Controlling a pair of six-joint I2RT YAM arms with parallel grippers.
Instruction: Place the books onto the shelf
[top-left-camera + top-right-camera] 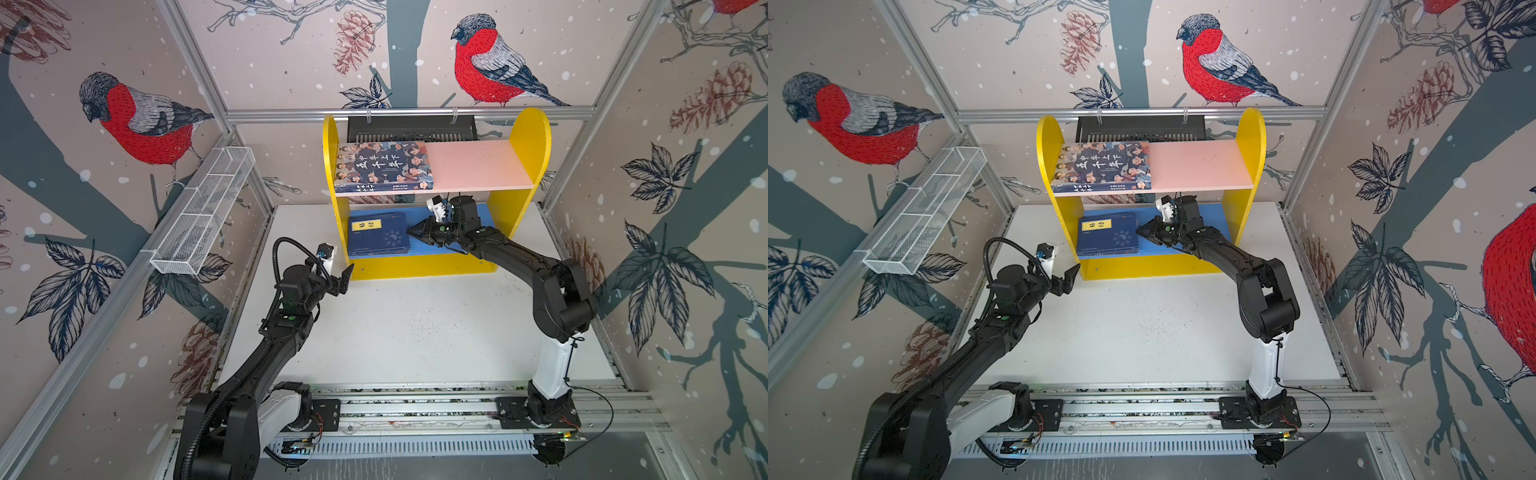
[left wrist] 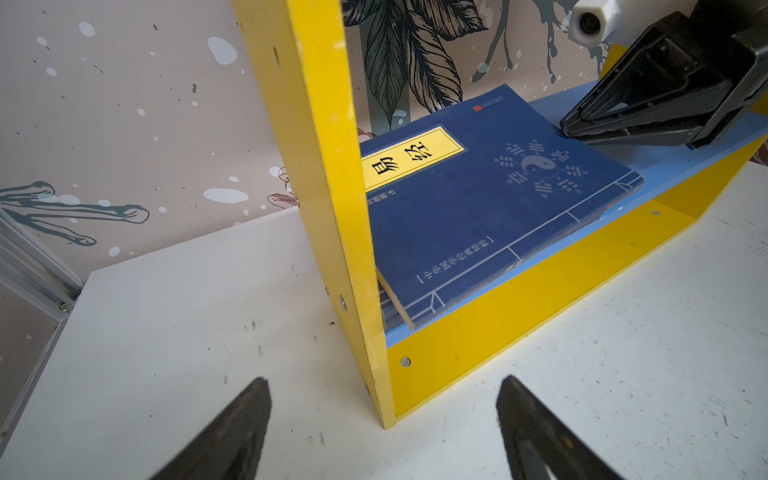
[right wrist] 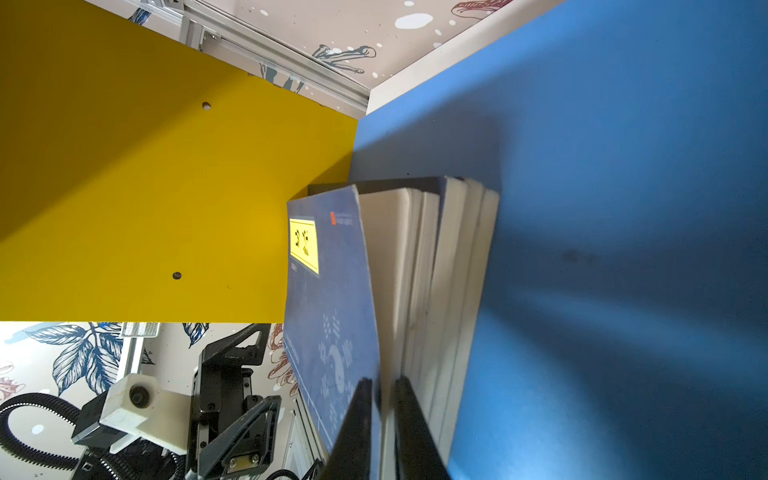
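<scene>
Gaping empty, left hand (image 2: 383, 380) faces the yellow side panel (image 2: 324, 166); right hand (image 1: 411, 230) pinches top navy book (image 2: 478, 199).

Shelf (image 1: 530, 137) at 12 o'clock on table (image 1: 415, 332); book (image 1: 384, 166) on upper board (image 1: 478, 164), 9 o'clock end; stack (image 1: 378, 235) below on lower board (image 2: 665, 166); basket (image 1: 411, 129) behind; tray (image 1: 203, 212) at 10 o'clock.

1 shelf (image 1: 530, 133), 1 illus. bk (image 1: 384, 166), 5 navy bks (image 1: 380, 235).

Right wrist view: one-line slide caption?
Shut right hand at page edges of stacked navy paperbacks on blue lower shelf board, beside yellow side panel.
</scene>
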